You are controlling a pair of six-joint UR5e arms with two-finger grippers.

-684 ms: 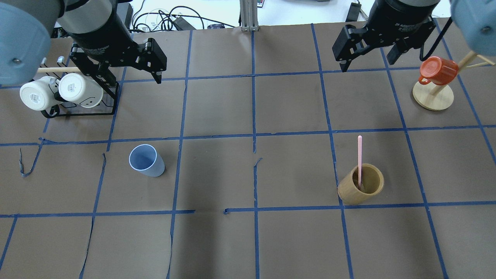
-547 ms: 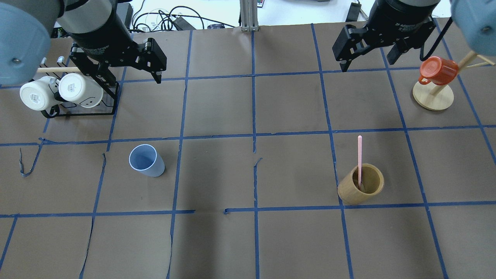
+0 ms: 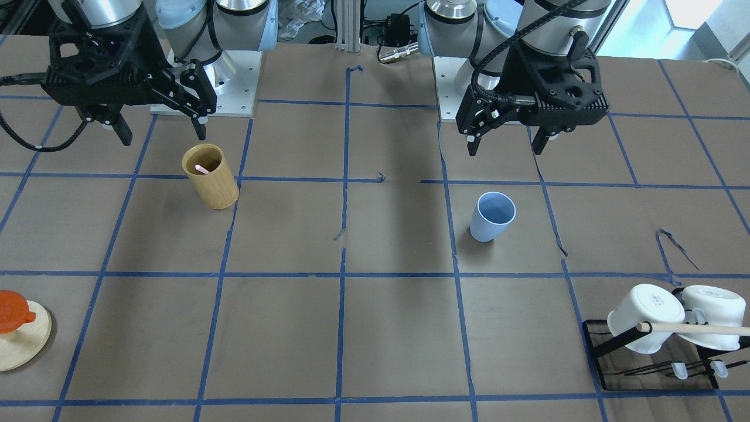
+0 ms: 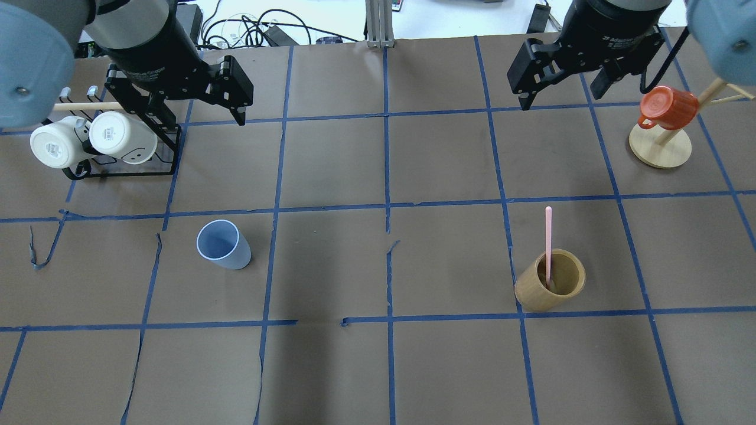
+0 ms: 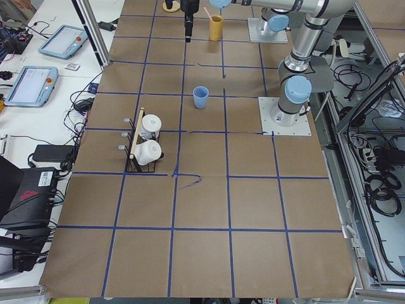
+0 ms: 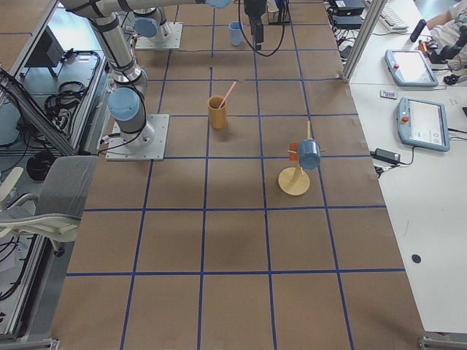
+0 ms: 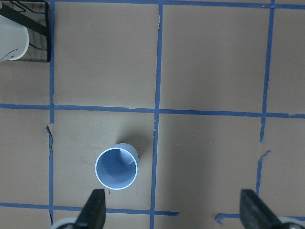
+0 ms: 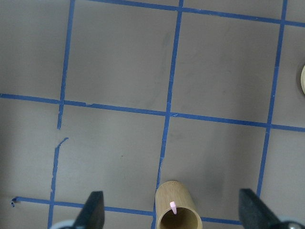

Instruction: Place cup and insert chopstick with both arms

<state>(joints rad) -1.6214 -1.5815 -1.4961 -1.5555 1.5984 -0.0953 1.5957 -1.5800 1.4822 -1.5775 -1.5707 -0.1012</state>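
The light blue cup (image 4: 223, 245) stands upright on the left half of the table, also visible in the front view (image 3: 492, 217) and the left wrist view (image 7: 116, 168). One pink chopstick (image 4: 548, 242) stands in the tan bamboo cylinder (image 4: 549, 289) on the right; its pink end shows in the right wrist view (image 8: 173, 207). My left gripper (image 4: 201, 121) is open and empty, high above the table behind the cup. My right gripper (image 4: 560, 97) is open and empty, high behind the bamboo cylinder (image 3: 211, 179).
A black rack (image 4: 118, 168) with two white mugs stands at the back left. A red mug (image 4: 667, 109) hangs on a wooden stand (image 4: 660, 147) at the back right. Blue tape lines divide the brown table into squares.
My left arm has shifted very slightly. The cup, the chopstick and the right arm have not moved.
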